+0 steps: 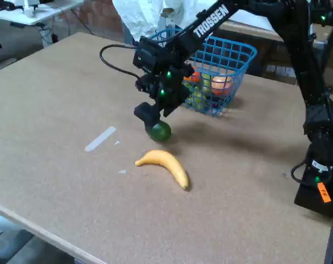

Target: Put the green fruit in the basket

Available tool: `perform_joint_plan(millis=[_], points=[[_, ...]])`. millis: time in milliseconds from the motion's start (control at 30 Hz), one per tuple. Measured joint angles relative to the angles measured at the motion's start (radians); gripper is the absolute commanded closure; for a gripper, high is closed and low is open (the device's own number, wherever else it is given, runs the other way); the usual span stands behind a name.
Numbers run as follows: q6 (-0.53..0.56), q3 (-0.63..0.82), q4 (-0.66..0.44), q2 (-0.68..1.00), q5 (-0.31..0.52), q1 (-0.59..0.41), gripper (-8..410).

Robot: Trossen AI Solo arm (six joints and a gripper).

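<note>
The fixed view looks down across the table (56, 110) from its near corner.

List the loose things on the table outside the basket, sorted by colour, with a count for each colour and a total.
Green: 1, the green fruit under the gripper
Yellow: 1, the banana
White: 3, the flat strip and two small scraps
Total: 5

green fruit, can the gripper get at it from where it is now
Probably yes: the gripper is right on top of the green fruit, with nothing between them; the banana lies apart, nearer the camera.
</note>
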Motion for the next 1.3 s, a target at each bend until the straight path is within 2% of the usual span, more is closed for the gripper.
perform_joint_plan(millis=[1133,1300], points=[[0.001,-0.008,0.062,0.057,-0.014,0.000,2],[0.001,-0.009,0.064,0.057,0.024,0.000,2]])
